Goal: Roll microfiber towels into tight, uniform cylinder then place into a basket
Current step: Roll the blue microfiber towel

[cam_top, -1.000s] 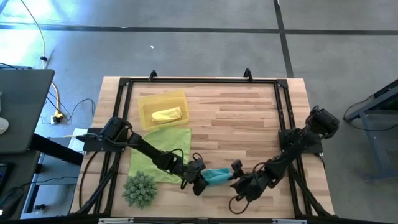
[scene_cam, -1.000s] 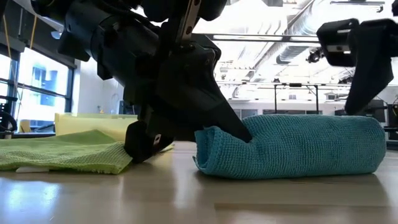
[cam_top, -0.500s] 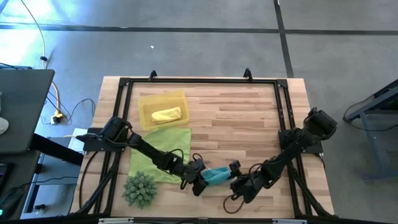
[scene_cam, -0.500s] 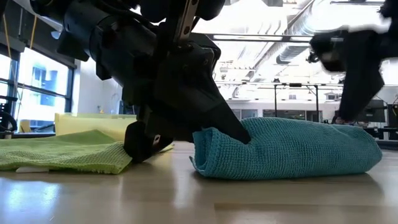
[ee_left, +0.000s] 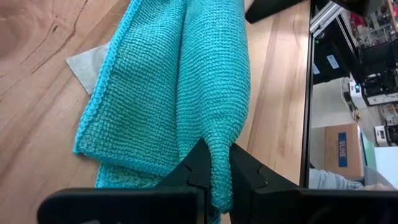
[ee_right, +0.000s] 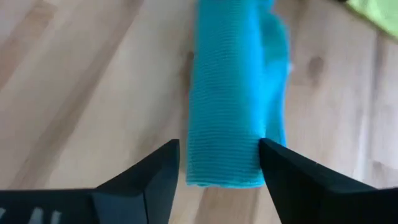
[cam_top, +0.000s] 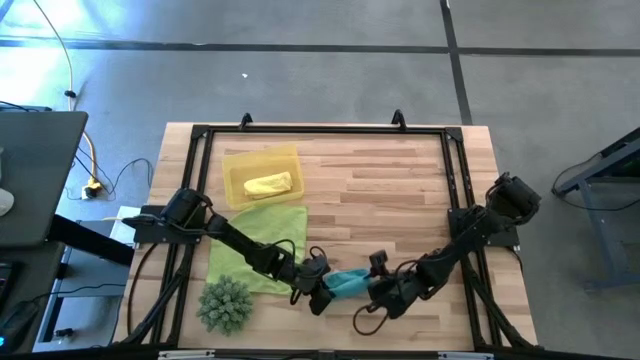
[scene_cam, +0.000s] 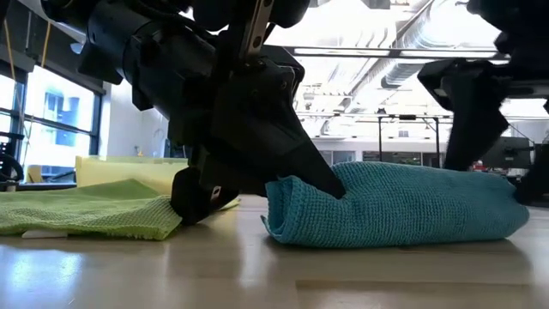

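Two grippers on teal towel: left gripper pinches one end; right gripper spread wide astride the other. Next: left lets go, right clamps briefly.

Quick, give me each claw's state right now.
Left claw: shut on one end of the teal towel.
Right claw: open, fingers either side of the towel's other end.
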